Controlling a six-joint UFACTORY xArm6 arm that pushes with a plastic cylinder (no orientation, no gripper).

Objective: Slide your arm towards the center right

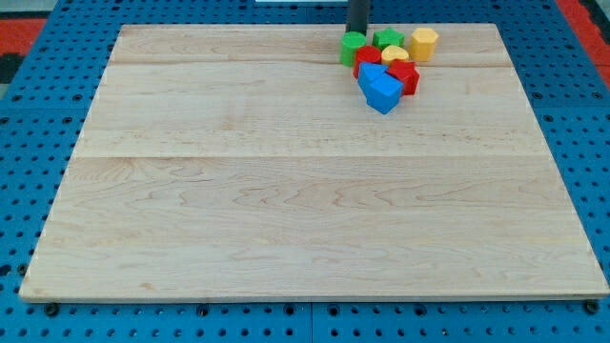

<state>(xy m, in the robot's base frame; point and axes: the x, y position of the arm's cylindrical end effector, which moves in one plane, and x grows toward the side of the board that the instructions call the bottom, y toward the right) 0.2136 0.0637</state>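
My tip [356,34] comes down at the view's top, right of centre, and touches the far side of a green cylinder [352,48]. The cylinder heads a tight cluster: a green star-shaped block [388,39], a yellow hexagonal block [424,42], a red block [367,57], a small yellow block [394,53], a second red block [407,77] and two blue blocks [372,75] [385,93]. All the blocks lie below or to the right of the tip.
The blocks rest on a pale wooden board [286,191]. A blue perforated base [29,143] surrounds the board, with red areas at the view's top corners.
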